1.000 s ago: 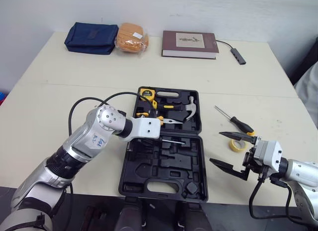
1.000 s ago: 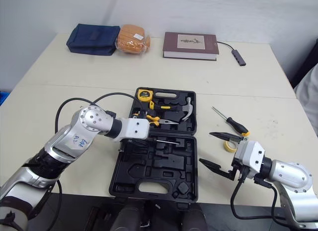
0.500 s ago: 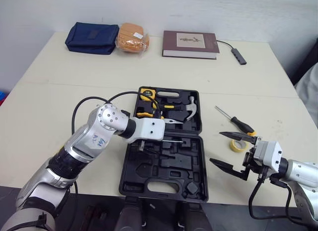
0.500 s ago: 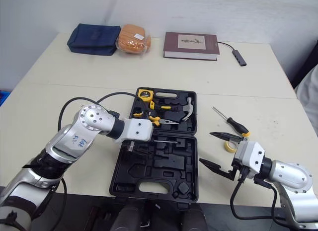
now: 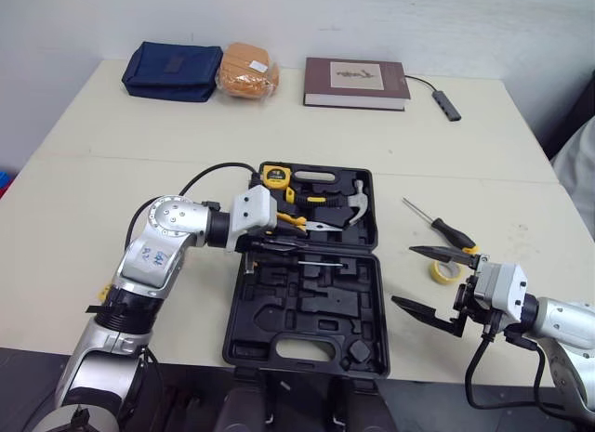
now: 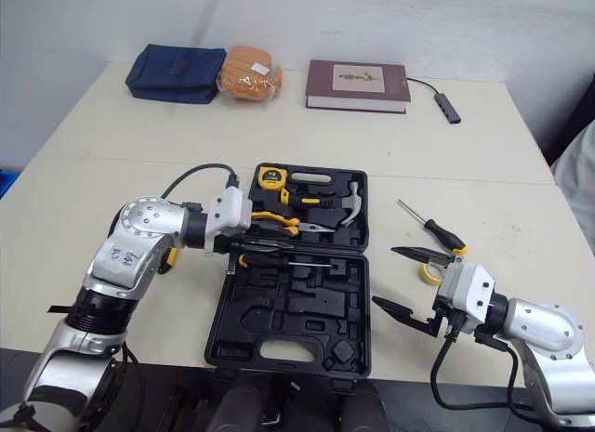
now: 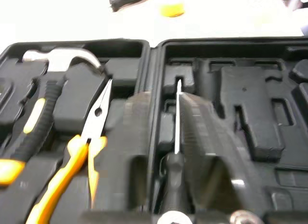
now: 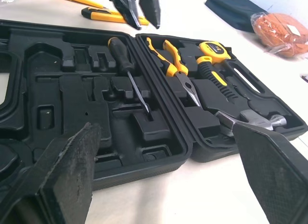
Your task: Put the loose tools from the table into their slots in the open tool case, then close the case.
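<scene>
Left gripper (image 8: 147,25) hovers at the left edge of the open tool case (image 5: 307,307); its fingers look slightly parted and empty, though the close view is blurry. Black screwdriver (image 8: 120,55) lies slotted in the near half, beside the hinge. Right gripper (image 5: 403,275) is spread wide and empty, right of the case, near the loose screwdriver (image 5: 451,231) and tape roll (image 5: 443,270).

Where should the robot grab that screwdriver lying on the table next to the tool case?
The screwdriver lies flat on the table, so come straight down from above and pinch across its thick black and yellow handle. The thin metal shaft offers little to hold. The right gripper, which is open, is nearest.
</scene>
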Motion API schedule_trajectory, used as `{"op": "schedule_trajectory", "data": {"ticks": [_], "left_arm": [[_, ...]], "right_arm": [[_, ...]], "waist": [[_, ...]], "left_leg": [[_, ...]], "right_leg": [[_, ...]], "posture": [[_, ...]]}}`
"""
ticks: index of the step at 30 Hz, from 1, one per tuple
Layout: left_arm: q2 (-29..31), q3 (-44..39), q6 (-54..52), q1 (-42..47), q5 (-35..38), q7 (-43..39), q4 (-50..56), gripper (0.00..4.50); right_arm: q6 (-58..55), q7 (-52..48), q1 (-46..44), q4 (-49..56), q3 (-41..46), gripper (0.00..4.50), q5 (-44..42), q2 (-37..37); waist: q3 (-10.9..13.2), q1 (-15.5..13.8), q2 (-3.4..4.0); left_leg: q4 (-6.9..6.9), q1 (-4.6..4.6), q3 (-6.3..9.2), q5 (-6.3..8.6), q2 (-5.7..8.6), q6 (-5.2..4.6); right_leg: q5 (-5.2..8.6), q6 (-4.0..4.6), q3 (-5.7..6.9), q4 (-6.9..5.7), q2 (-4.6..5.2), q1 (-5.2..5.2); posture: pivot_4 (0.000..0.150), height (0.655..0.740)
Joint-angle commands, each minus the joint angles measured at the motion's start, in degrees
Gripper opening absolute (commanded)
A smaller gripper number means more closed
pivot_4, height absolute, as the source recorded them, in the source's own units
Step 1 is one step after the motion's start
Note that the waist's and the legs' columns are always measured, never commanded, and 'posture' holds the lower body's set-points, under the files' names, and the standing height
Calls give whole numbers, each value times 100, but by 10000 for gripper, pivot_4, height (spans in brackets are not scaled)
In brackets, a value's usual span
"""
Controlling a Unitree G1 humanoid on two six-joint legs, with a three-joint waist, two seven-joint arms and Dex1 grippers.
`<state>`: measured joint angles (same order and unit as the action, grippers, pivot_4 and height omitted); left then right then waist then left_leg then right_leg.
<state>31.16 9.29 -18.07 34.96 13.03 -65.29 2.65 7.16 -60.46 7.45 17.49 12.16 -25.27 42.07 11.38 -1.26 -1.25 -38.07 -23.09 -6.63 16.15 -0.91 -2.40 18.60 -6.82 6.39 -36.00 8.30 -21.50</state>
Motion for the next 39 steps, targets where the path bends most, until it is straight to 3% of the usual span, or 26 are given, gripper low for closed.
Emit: {"op": "schedule_trajectory", "data": {"ticks": [1,17,32,39], "left_arm": [[-88,-89,88,-243,88,187,-2,271],[-220,271,79,-666,-258,731,-187,271],[133,1184,-107,-866,-1119,682,-380,271],[40,1430,-365,-902,-1295,886,-794,271]], "right_arm": [[-28,41,16,46,143,45000,-55,34],[-173,141,86,139,160,45000,-59,48],[-204,268,101,178,146,45000,-9,19],[-211,326,55,158,109,45000,17,-3]], "waist": [[0,-1,0],[-1,2,1],[-62,-5,40],[-154,-4,95]], "left_leg": [[0,0,0,1,1,-1],[1,1,0,2,0,-3],[3,10,-1,7,0,-2],[15,106,-1,88,-15,-15]], "right_leg": [[0,-1,0,0,1,1],[0,-1,-3,1,6,1],[0,-1,-7,4,13,8],[1,-1,-28,46,21,112]], "posture": [[1500,7400],[1500,7400],[1500,7400],[1500,7400]]}}
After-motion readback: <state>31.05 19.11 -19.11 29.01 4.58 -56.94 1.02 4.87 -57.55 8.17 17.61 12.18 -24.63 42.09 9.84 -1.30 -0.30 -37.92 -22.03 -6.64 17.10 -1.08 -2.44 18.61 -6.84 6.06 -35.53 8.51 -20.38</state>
